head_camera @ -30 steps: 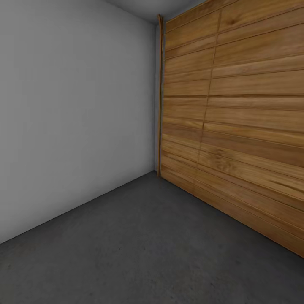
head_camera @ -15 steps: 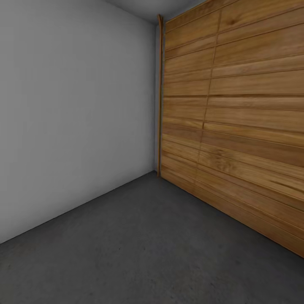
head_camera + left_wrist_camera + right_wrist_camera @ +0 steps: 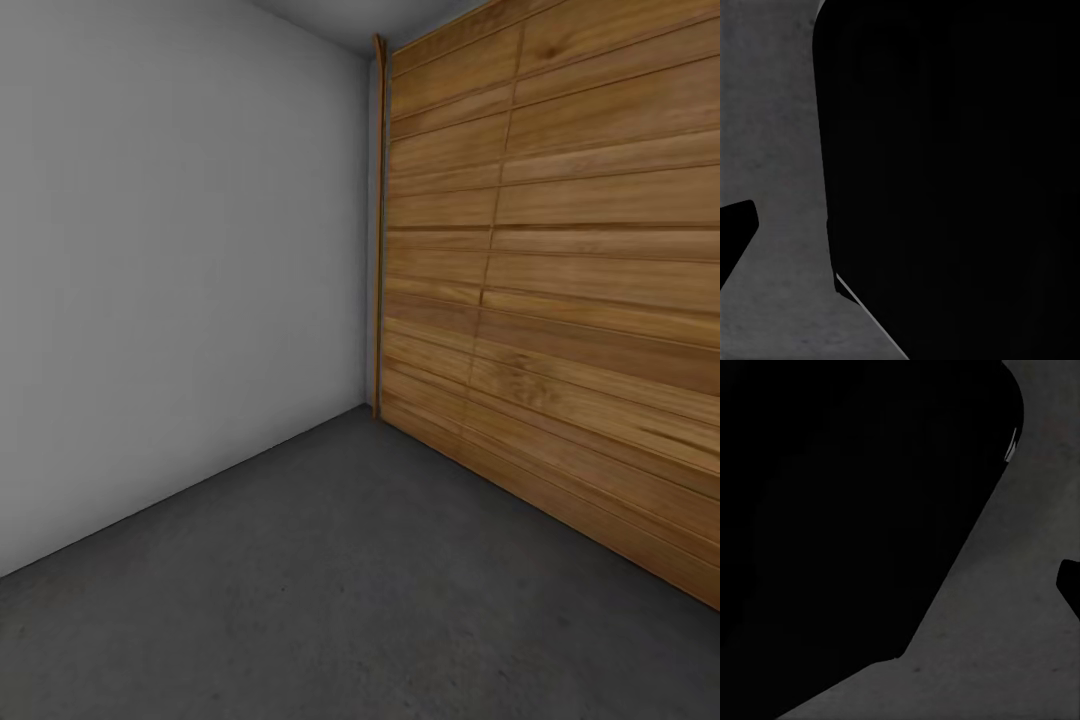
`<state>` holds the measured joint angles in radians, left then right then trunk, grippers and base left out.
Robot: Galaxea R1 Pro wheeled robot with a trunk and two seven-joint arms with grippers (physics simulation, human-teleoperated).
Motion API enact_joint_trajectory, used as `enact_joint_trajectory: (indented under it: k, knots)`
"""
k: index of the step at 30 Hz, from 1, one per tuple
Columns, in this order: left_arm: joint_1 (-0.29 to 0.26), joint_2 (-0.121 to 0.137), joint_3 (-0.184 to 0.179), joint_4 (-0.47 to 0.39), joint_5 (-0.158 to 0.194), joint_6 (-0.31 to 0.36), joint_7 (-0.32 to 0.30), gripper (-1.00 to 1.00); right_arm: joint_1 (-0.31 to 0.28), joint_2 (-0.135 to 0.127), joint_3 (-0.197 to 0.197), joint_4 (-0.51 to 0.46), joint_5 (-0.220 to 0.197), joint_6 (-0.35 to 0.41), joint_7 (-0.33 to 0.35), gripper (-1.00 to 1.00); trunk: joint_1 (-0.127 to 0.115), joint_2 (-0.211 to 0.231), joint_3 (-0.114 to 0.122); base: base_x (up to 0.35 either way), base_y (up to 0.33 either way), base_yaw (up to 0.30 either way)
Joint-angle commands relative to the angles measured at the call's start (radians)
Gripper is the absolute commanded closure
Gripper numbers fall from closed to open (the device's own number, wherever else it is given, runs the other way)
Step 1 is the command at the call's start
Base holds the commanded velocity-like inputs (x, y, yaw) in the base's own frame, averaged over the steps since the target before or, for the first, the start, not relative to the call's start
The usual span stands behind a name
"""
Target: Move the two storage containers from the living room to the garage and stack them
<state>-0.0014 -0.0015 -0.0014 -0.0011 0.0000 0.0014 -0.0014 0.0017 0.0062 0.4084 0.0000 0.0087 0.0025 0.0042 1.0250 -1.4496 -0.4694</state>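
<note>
From the head we look into a corner of the garage: a plain grey-white wall (image 3: pixel 180 280) on our left meets a wide door of horizontal brown wood planks (image 3: pixel 560 300) on our right, and the dark grey floor (image 3: pixel 340 600) runs from that corner towards us. We make out no red-orange bin on this stretch of floor, so we cannot say from here where the two storage containers are.

In the left wrist view a big black shape (image 3: pixel 952 172) stands close before the lens, with mottled grey floor (image 3: pixel 780 150) beside it and a small dark corner at the picture's edge. We cannot tell what the black shape is, nor whether the left claw is open or closed.

The right wrist view is much the same: a large black mass (image 3: pixel 847 510) close up, a strip of grey floor (image 3: pixel 1020 630) past it, and a small dark bit at the edge. The state of the right claw we cannot tell either.

We judge that we are in the right room, but nothing here shows a container set down or stacked, so as far as we can see the placing and stacking are left to do
</note>
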Motion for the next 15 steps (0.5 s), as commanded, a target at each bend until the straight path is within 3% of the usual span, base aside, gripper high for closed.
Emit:
enact_joint_trajectory:
  k: [1,15]
  knots:
    - [0.000,0.000,0.000,0.000,0.000,0.000,0.000,-1.00,0.000,0.000,0.003,0.000,0.001,0.000,0.000,-1.00,0.000,0.000,-0.001,0.000,0.000,0.000]
    - [0.000,0.000,0.000,0.000,0.000,0.000,0.000,-1.00,0.000,0.000,0.003,0.000,0.001,0.000,0.000,-1.00,0.000,0.000,-0.001,0.000,0.000,0.000]
